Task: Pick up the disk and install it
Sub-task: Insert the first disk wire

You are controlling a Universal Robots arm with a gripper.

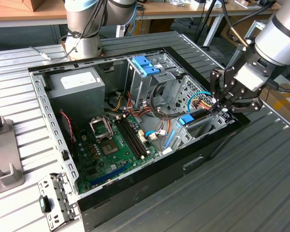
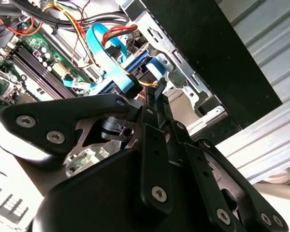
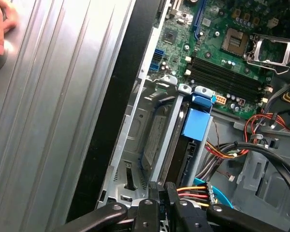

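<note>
Hovering at the computer case's (image 1: 150,179) right end in the exterior view, the gripper (image 1: 224,107) has fingers pressed together at the disk's (image 3: 195,126) cable end; the disk sits upright in its bay.
</note>
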